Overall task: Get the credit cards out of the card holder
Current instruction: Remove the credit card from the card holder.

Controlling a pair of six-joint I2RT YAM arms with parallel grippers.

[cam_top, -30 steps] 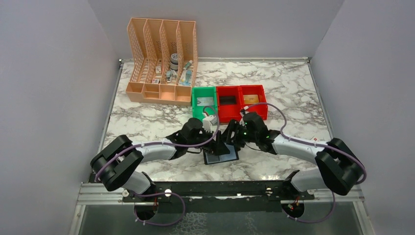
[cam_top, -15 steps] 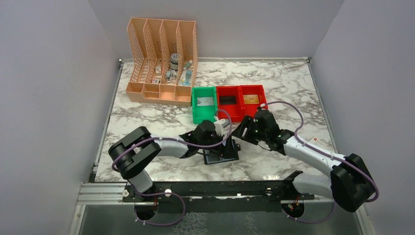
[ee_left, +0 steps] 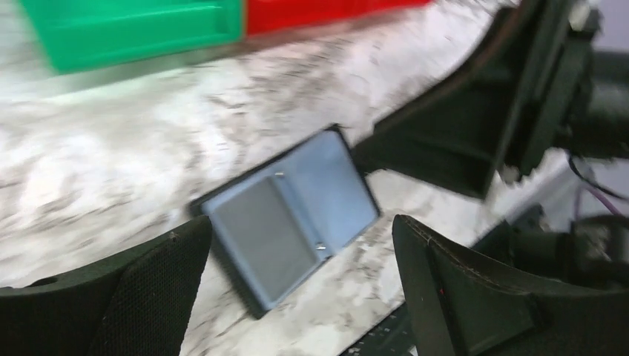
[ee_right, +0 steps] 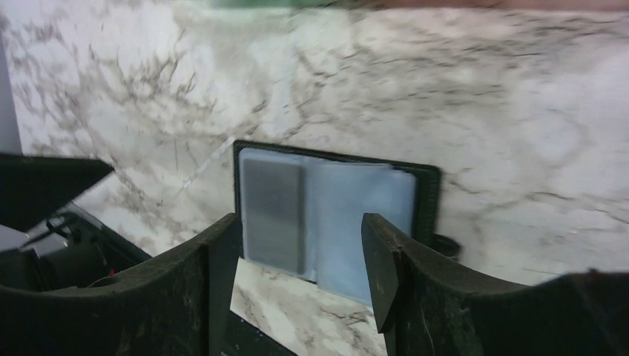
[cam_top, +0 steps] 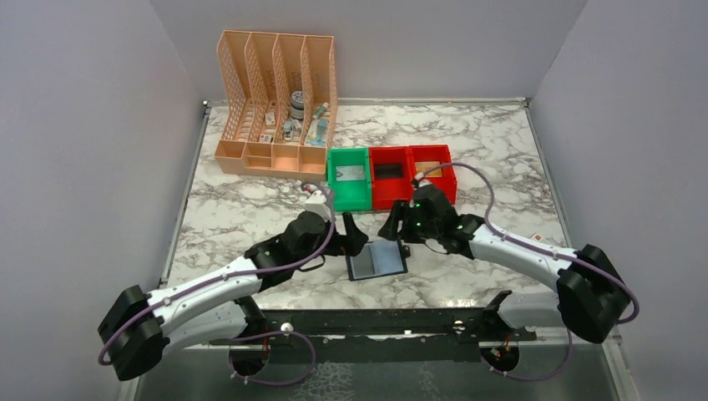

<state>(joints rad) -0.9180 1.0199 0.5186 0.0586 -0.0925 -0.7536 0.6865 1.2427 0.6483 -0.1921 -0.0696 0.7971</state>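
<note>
Lying open, card holder (cam_top: 377, 259) just beside right end effector (ee_right: 299, 226).

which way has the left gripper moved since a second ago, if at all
yes. the left gripper has shifted left, from off the green bin's right corner toward its left one, and now overlaps only the card holder's back left corner.

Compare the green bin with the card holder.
The green bin has raised walls; the card holder lies flat, open. The bin is green; the holder black with grey-blue panels. The bin adjoins a red bin; the holder lies apart from the bins. Both rest on the marble table.
</note>
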